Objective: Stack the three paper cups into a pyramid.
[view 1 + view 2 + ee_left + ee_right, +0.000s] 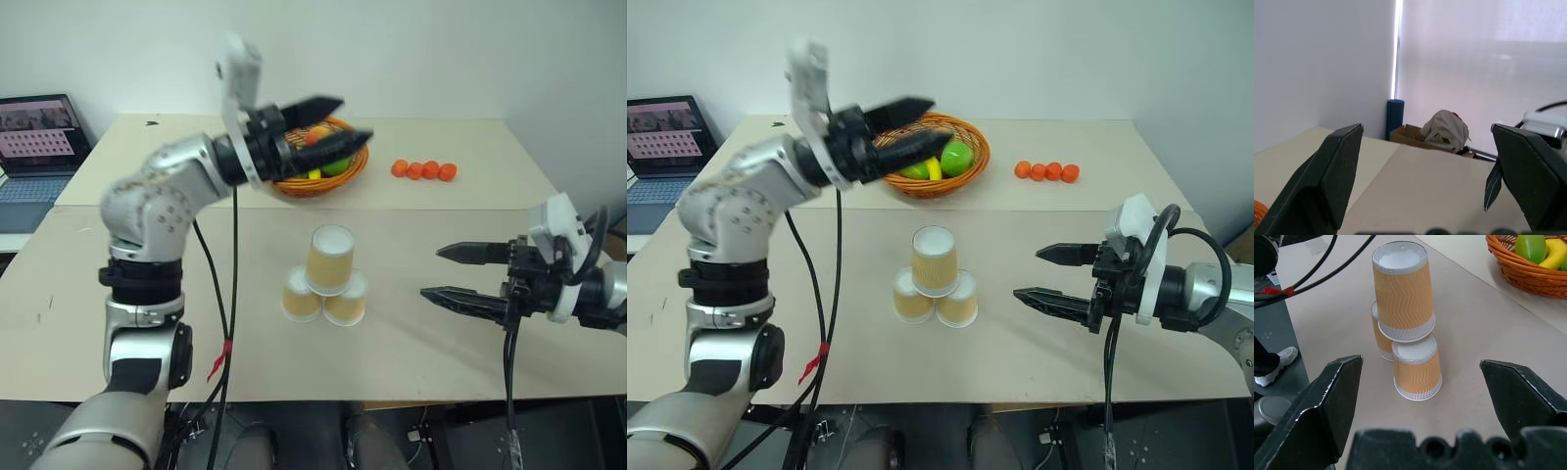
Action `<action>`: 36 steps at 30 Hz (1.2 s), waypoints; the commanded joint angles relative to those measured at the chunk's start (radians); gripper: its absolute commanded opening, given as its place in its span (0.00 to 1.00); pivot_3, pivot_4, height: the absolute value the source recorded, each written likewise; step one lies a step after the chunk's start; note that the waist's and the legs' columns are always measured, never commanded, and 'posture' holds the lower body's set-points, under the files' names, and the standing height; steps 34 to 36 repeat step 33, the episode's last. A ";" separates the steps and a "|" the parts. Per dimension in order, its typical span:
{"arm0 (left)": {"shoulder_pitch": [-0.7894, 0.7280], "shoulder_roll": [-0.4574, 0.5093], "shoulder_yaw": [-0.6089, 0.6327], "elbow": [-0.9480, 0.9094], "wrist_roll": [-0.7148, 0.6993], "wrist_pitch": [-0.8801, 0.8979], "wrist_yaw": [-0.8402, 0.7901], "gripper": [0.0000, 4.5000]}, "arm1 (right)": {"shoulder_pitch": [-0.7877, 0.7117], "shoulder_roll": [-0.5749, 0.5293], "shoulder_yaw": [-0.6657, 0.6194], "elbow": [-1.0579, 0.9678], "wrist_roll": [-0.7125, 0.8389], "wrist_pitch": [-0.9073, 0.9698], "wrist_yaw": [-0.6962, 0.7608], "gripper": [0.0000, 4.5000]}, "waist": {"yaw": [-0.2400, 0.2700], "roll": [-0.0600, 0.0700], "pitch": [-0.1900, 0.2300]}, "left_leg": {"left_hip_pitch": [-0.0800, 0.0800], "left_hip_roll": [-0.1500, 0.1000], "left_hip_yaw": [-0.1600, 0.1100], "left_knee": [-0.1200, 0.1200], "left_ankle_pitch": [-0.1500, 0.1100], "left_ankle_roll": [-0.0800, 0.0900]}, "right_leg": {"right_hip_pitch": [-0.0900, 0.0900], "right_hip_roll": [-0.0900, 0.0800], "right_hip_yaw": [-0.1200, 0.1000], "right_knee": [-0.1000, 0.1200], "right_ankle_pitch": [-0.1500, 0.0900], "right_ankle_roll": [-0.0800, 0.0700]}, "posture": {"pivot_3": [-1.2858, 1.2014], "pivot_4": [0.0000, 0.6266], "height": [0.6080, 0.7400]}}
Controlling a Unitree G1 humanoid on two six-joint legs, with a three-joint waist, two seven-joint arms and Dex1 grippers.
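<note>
Three paper cups: stacked upside down as a pyramid, two below touching side by side, one above resting across both white bases. Placed mid-desk, just ahead of and between the tips of the right claw, well below and apart from the left claw.

Top cup: upside down on the lower pair, sitting slightly off-centre in the right wrist view.

Left claw: released, both black fingers spread wide, nothing between them; raised high above the desk, in front of the fruit basket.

Right claw: released, fingers wide apart, empty; held low and level over the desk, pointing toward the stack, not touching it.

Other items: row of small orange balls far beyond the right claw; laptop off to the side of the left arm.

Step in hand, as judged: stacking appears complete; arms clear of the cups.

Next move, as judged: keeping both claws away from the stack without brushing it; a nudge to the top cup risks toppling it.
</note>
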 commanded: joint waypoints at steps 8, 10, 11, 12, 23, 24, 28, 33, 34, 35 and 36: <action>0.275 0.214 0.081 -0.012 0.199 -0.180 0.074 0.99 | -0.046 0.027 -0.003 0.097 -0.092 -0.123 0.023 1.00 | 0.005 0.000 0.000 | -0.001 0.000 0.000 0.002 0.000 0.000 | 0.000 0.000 0.000 0.000 0.001 -0.001 | 0.52 0.24 0.95; 0.366 0.227 0.104 -0.105 0.180 -0.152 0.091 0.99 | -0.001 0.059 -0.024 0.122 -0.109 -0.137 0.007 1.00 | 0.007 -0.001 0.000 | -0.002 0.000 0.000 0.002 0.000 0.000 | 0.000 0.000 0.000 0.000 0.003 -0.004 | 0.52 0.24 0.95; 0.404 0.230 0.114 -0.145 0.165 -0.135 0.094 0.99 | 0.025 0.072 -0.033 0.129 -0.117 -0.145 0.007 1.00 | 0.009 -0.001 0.000 | -0.002 0.000 0.000 0.002 0.000 0.000 | -0.001 0.000 0.000 -0.001 0.003 -0.004 | 0.52 0.24 0.95; 0.429 0.231 0.121 -0.173 0.154 -0.124 0.100 0.99 | 0.043 0.080 -0.038 0.132 -0.124 -0.153 0.009 1.00 | 0.012 -0.001 0.000 | -0.002 0.000 0.000 0.001 0.000 0.000 | 0.000 -0.001 -0.001 -0.001 0.003 -0.005 | 0.52 0.24 0.95; 0.897 0.123 0.066 -0.487 0.237 -0.185 0.234 0.99 | 0.237 0.195 -0.052 0.084 -0.282 -0.286 -0.085 1.00 | 0.029 -0.001 0.000 | 0.001 0.000 0.001 0.002 0.000 -0.001 | 0.001 -0.002 0.000 0.001 0.001 -0.001 | 0.52 0.24 0.95; 0.909 0.117 0.053 -0.497 0.235 -0.191 0.228 0.99 | 0.247 0.200 -0.046 0.074 -0.293 -0.290 -0.093 1.00 | 0.030 -0.001 0.000 | 0.001 0.000 0.001 0.003 0.000 -0.001 | 0.001 -0.002 0.000 0.001 0.002 0.000 | 0.52 0.24 0.95; 0.945 0.108 0.011 -0.485 0.264 -0.233 0.214 0.99 | 0.263 0.221 -0.024 0.025 -0.304 -0.281 -0.127 1.00 | 0.025 -0.001 0.000 | 0.003 0.000 0.002 0.003 0.001 0.000 | 0.003 -0.002 0.001 0.001 0.002 -0.001 | 0.52 0.24 0.95; 0.945 0.124 0.003 -0.447 0.311 -0.300 0.209 0.99 | 0.243 0.249 0.004 0.003 -0.303 -0.263 -0.172 1.00 | 0.019 -0.001 0.000 | 0.003 0.001 0.002 0.003 0.001 0.000 | 0.002 0.001 0.001 0.001 0.002 -0.001 | 0.52 0.24 0.95; 0.945 0.124 0.003 -0.447 0.311 -0.300 0.209 0.99 | 0.243 0.249 0.004 0.003 -0.303 -0.263 -0.172 1.00 | 0.019 -0.001 0.000 | 0.003 0.001 0.002 0.003 0.001 0.000 | 0.002 0.001 0.001 0.001 0.002 -0.001 | 0.52 0.24 0.95; 0.945 0.124 0.003 -0.447 0.311 -0.300 0.209 0.99 | 0.243 0.249 0.004 0.003 -0.303 -0.263 -0.172 1.00 | 0.019 -0.001 0.000 | 0.003 0.001 0.002 0.003 0.001 0.000 | 0.002 0.001 0.001 0.001 0.002 -0.001 | 0.52 0.24 0.95; 0.945 0.124 0.003 -0.447 0.311 -0.300 0.209 0.99 | 0.243 0.249 0.004 0.003 -0.303 -0.263 -0.172 1.00 | 0.019 -0.001 0.000 | 0.003 0.001 0.002 0.003 0.001 0.000 | 0.002 0.001 0.001 0.001 0.002 -0.001 | 0.52 0.24 0.95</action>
